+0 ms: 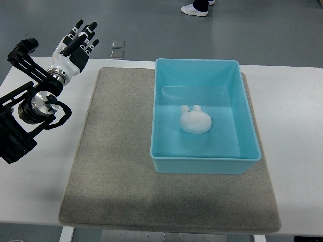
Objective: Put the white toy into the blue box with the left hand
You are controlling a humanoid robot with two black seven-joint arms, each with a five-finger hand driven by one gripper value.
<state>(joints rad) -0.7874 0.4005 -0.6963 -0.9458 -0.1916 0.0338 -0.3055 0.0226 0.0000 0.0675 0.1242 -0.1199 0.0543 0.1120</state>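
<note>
A white rabbit-shaped toy [195, 121] lies on the floor of the blue box [204, 64], near its middle. The box stands on a grey mat [116, 151] on the white table. My left hand [78, 43] is raised at the upper left, well clear of the box, fingers spread and holding nothing. Its black arm runs down along the left edge of the picture. The right arm does not show.
The white table [295, 126] extends beyond the mat on both sides. A person's white shoe [194, 9] stands on the floor past the table's far edge. Two small square plates [117, 49] lie on the floor near the far left corner of the mat.
</note>
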